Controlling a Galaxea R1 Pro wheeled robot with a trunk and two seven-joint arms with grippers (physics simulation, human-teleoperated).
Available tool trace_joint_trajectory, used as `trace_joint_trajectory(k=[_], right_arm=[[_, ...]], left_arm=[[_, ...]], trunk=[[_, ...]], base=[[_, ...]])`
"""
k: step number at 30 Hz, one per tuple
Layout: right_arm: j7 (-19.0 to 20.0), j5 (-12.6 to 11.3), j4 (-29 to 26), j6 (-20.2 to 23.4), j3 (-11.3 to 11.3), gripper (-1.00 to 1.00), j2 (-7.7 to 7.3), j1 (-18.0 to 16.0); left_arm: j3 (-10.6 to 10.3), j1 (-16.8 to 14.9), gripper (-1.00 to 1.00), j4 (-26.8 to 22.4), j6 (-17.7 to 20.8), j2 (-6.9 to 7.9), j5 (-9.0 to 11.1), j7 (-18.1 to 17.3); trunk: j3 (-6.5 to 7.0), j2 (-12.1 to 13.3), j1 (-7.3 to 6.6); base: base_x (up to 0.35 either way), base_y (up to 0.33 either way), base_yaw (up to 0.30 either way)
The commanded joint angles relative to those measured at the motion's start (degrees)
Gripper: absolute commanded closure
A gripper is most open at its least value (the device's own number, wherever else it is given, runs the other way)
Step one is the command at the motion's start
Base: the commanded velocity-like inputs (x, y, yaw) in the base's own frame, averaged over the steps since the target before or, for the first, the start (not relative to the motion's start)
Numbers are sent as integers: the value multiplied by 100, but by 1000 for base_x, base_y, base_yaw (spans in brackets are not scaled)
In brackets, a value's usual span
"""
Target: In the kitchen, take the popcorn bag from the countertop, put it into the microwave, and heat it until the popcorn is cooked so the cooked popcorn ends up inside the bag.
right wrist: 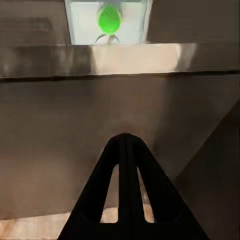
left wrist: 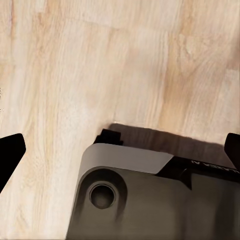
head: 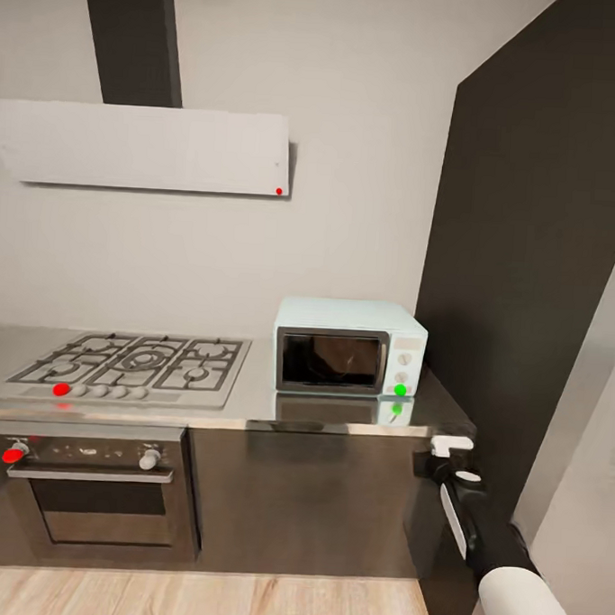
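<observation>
Microwave door closed, green button lit. Right pincer together, below tabletop edge. Left pincer apart. Heating underway or pending.

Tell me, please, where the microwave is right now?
In the head view the microwave sits on the countertop, right of the stove, beside the dark wall panel.

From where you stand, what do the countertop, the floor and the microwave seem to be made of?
The countertop looks like polished steel or stone: it mirrors the microwave's green light. The floor looks like pale wood planks with a matte finish, with grain and seams showing. The microwave seems to have a painted or plastic pale blue shell and a dark glossy door, probably glass.
</observation>
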Motion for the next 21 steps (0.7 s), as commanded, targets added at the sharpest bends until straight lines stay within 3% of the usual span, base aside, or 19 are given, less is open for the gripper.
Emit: trace_joint_trajectory(k=[1,6,11,13,15,21], right_arm=[[11,64,589,-33,-20,100,-32,-5],[3,92,2174,-872,-30,100,-73,-5],[-13,81,4015,-1381,-25,100,-296,-5],[-14,77,4566,-1562,-21,100,-392,-47],[-15,78,4689,-1606,-10,100,-465,-7],[53,83,4757,-1594,9,100,-429,1371]], left_arm=[[-49,-4,-100,3,-16,1,48,18],[-41,-4,-100,3,-16,10,64,18],[-40,-4,-100,3,-16,13,65,18],[-40,-4,-100,3,-16,15,65,18],[-40,-4,-100,3,-16,18,65,18],[-40,-4,-100,3,-16,20,65,18]], trunk=[[-7,-6,-3],[-7,-6,-3],[-7,-6,-3],[-7,-6,-3],[-7,-6,-3],[-7,-6,-3]], base=[[-97,0,0],[-26,0,0],[-1,0,0],[0,0,0],[0,0,0],[0,0,0]])
